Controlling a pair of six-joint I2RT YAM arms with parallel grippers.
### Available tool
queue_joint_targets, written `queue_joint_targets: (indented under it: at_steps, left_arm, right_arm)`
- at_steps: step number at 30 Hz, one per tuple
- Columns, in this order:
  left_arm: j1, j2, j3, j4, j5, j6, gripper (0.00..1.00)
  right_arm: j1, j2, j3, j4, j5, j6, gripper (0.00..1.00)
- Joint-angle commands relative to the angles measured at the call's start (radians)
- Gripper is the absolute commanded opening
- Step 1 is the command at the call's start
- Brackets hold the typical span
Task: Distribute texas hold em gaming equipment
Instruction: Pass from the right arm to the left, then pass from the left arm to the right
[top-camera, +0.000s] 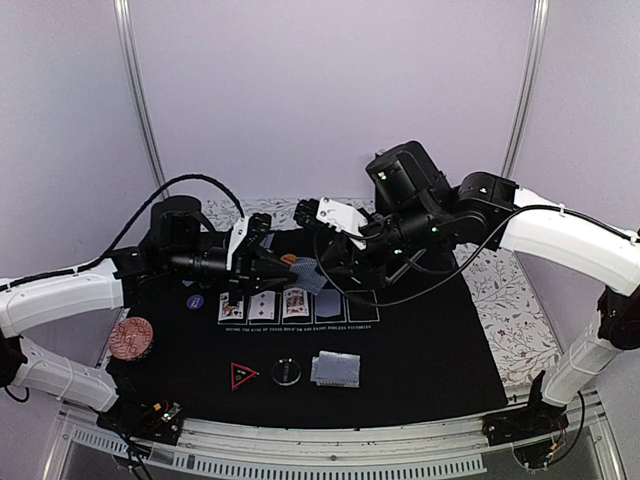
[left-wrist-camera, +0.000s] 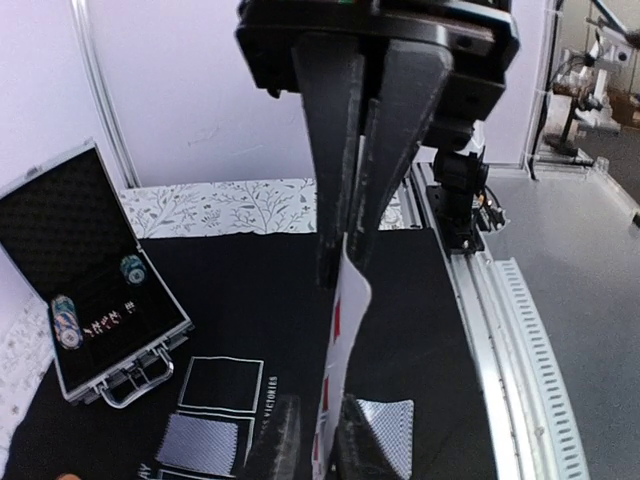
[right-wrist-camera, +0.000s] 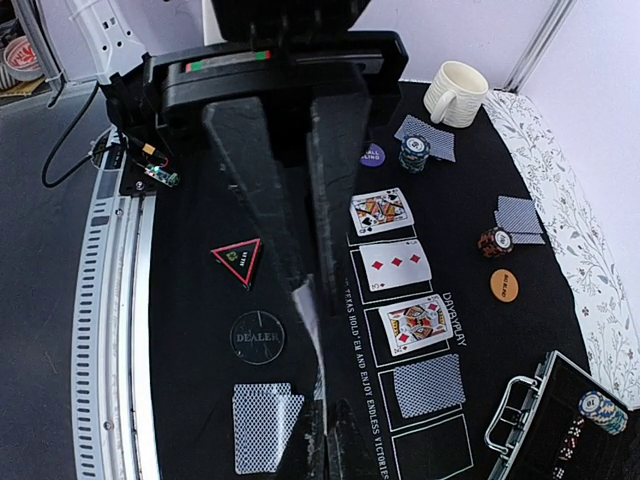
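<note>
A playing card (top-camera: 306, 272) hangs edge-on above the black mat between both grippers. My right gripper (right-wrist-camera: 335, 440) is shut on one end of it. My left gripper (left-wrist-camera: 320, 440) has its fingers on either side of the other end, with a narrow gap showing on one side. Three face-up cards (right-wrist-camera: 395, 265) and one face-down card (right-wrist-camera: 425, 385) lie in the mat's printed boxes. The deck (top-camera: 336, 369), the dealer disc (top-camera: 287, 372) and the red-edged triangle marker (top-camera: 242, 375) lie near the front. The purple disc (right-wrist-camera: 371, 155) and the orange disc (right-wrist-camera: 505, 285) are further back.
An open aluminium case (left-wrist-camera: 60, 300) with chips inside stands at the mat's far right corner. A cream mug (right-wrist-camera: 457, 93) is at the far left. Small chip stacks (right-wrist-camera: 495, 240) sit beside face-down card pairs (right-wrist-camera: 520, 215). A reddish chip pile (top-camera: 131, 338) is at the left edge.
</note>
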Motion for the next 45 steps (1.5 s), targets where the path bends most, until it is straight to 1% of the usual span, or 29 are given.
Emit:
queue_joint_targets:
  at_steps: [1,3,4,6,7,8,9,10,11,12,13,14,15,17,19,20,23,24,27,30,32,33,35,39,40,42,43,44,45]
  left_arm:
    - [-0.027,0.021,0.024,-0.021,-0.026,0.015,0.0]
    - [-0.029,0.018,0.028,-0.021,-0.035,0.007,0.0]
    - [-0.029,0.012,0.028,-0.016,-0.041,-0.002,0.0]
    - [-0.027,-0.013,0.013,0.033,-0.069,-0.043,0.0]
    - [-0.023,-0.03,-0.003,0.066,-0.08,-0.065,0.0]
    - [-0.019,-0.05,-0.019,0.117,-0.085,-0.086,0.0]
    - [-0.012,-0.077,-0.038,0.16,-0.087,-0.109,0.0]
    - [-0.003,-0.09,-0.06,0.205,-0.085,-0.134,0.0]
    - [0.005,-0.109,-0.08,0.252,-0.081,-0.161,0.0]
    - [0.011,-0.125,-0.101,0.292,-0.079,-0.188,0.0]
    - [0.016,-0.13,-0.114,0.322,-0.078,-0.204,0.0]
    - [0.019,-0.129,-0.119,0.331,-0.077,-0.215,0.0]
    - [0.018,-0.124,-0.116,0.33,-0.075,-0.222,0.0]
    - [0.019,-0.106,-0.106,0.323,-0.068,-0.236,0.0]
    - [0.019,-0.095,-0.101,0.321,-0.058,-0.243,0.0]
    - [0.019,-0.094,-0.101,0.321,-0.057,-0.245,0.0]
    - [0.019,-0.096,-0.102,0.319,-0.068,-0.24,0.0]
    - [0.019,-0.097,-0.103,0.32,-0.069,-0.237,0.0]
    - [0.018,-0.094,-0.103,0.315,-0.067,-0.232,0.0]
    - [0.019,-0.092,-0.1,0.311,-0.065,-0.229,0.0]
    - [0.019,-0.094,-0.101,0.312,-0.063,-0.229,0.0]
    - [0.019,-0.095,-0.1,0.313,-0.06,-0.23,0.0]
    - [0.019,-0.097,-0.1,0.313,-0.056,-0.227,0.0]
    - [0.02,-0.09,-0.096,0.298,-0.056,-0.219,0.0]
    - [0.02,-0.086,-0.09,0.287,-0.07,-0.218,0.04]
    - [0.02,-0.079,-0.074,0.256,-0.133,-0.21,0.4]
    - [0.02,-0.078,-0.069,0.246,-0.173,-0.205,0.51]
    - [0.02,-0.078,-0.067,0.236,-0.219,-0.199,0.54]
    - [0.021,-0.077,-0.064,0.223,-0.271,-0.191,0.55]
  right_arm:
    - [0.008,0.001,0.019,0.02,-0.003,-0.018,0.02]
    - [0.008,-0.008,0.003,0.045,-0.002,-0.02,0.04]
    - [0.008,-0.023,-0.015,0.085,0.016,-0.018,0.09]
    - [0.005,-0.066,-0.08,0.186,0.074,0.004,0.17]
    - [-0.002,-0.092,-0.131,0.262,0.078,0.014,0.29]
    - [-0.017,-0.123,-0.185,0.339,0.044,0.039,0.39]
    - [-0.036,-0.147,-0.245,0.435,-0.013,0.067,0.48]
    - [-0.055,-0.173,-0.304,0.536,-0.084,0.135,0.55]
    - [-0.07,-0.194,-0.366,0.658,-0.138,0.181,0.58]
    - [-0.077,-0.211,-0.462,0.785,-0.177,0.245,0.6]
    - [-0.079,-0.221,-0.517,0.893,-0.209,0.313,0.61]
    - [-0.08,-0.225,-0.565,0.995,-0.229,0.343,0.62]
    - [-0.08,-0.22,-0.597,1.071,-0.238,0.396,0.62]
    - [-0.08,-0.199,-0.609,1.141,-0.222,0.448,0.61]
    - [-0.08,-0.18,-0.606,1.171,-0.198,0.47,0.56]
    - [-0.08,-0.172,-0.608,1.193,-0.214,0.474,0.53]
    - [-0.08,-0.146,-0.602,1.223,-0.265,0.481,0.52]
    - [-0.079,-0.14,-0.599,1.226,-0.269,0.485,0.51]
    - [-0.08,-0.124,-0.589,1.231,-0.266,0.494,0.4]
    - [-0.08,-0.121,-0.583,1.23,-0.247,0.5,0.23]
    - [-0.081,-0.123,-0.582,1.229,-0.241,0.5,0.08]
    - [-0.085,-0.122,-0.582,1.225,-0.244,0.505,0.04]
    - [-0.093,-0.117,-0.579,1.214,-0.252,0.52,0.02]
    - [-0.13,-0.119,-0.565,1.16,-0.252,0.56,0.02]
    - [-0.147,-0.12,-0.557,1.126,-0.253,0.581,0.02]
    - [-0.201,-0.121,-0.524,1.011,-0.236,0.609,0.02]
    - [-0.228,-0.117,-0.502,0.931,-0.222,0.627,0.02]
    - [-0.256,-0.108,-0.477,0.841,-0.207,0.636,0.02]
    - [-0.288,-0.094,-0.451,0.735,-0.196,0.645,0.02]
